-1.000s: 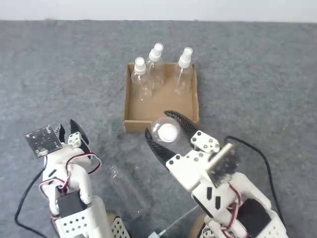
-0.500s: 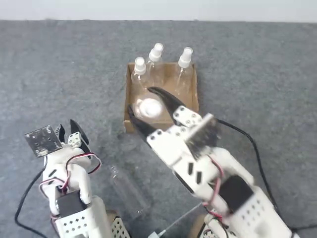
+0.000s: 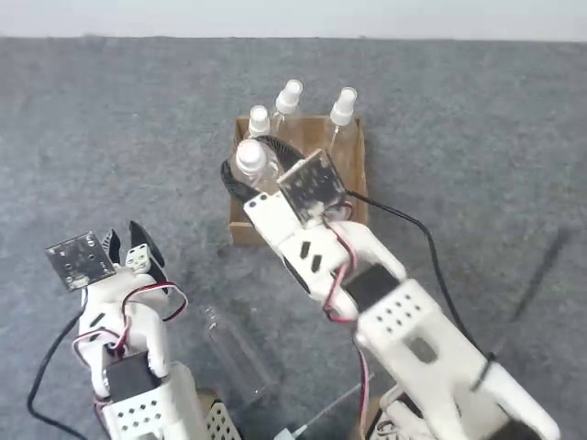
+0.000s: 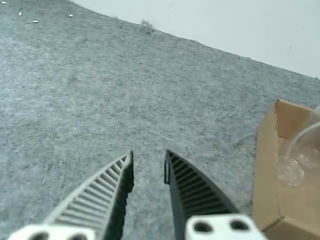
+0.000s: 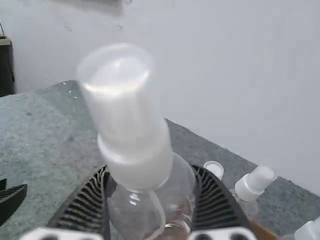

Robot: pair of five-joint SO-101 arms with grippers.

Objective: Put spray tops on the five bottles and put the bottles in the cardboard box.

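My right gripper (image 3: pixel 251 166) is shut on a clear bottle with a white spray top (image 3: pixel 249 157), held upright over the near left part of the cardboard box (image 3: pixel 240 229). In the right wrist view the capped bottle (image 5: pixel 135 145) stands between the ribbed fingers (image 5: pixel 85 202). Three capped bottles (image 3: pixel 260 122) (image 3: pixel 289 97) (image 3: pixel 343 107) stand at the back of the box. One bottle with no top (image 3: pixel 235 348) lies on the carpet in front, between the arms. My left gripper (image 3: pixel 128 240) (image 4: pixel 149 170) hovers low at the near left, open a little, with nothing in it.
Grey carpet covers the table. In the left wrist view the box corner (image 4: pixel 272 165) is off to one side, with a clear bottle (image 4: pixel 300 155) just inside it. The right arm's body (image 3: pixel 367 284) and its cable (image 3: pixel 431 261) stretch from the near edge to the box.
The right arm has carried the capped bottle forward and left, from in front of the box to over its near left part. The left arm has stayed put.
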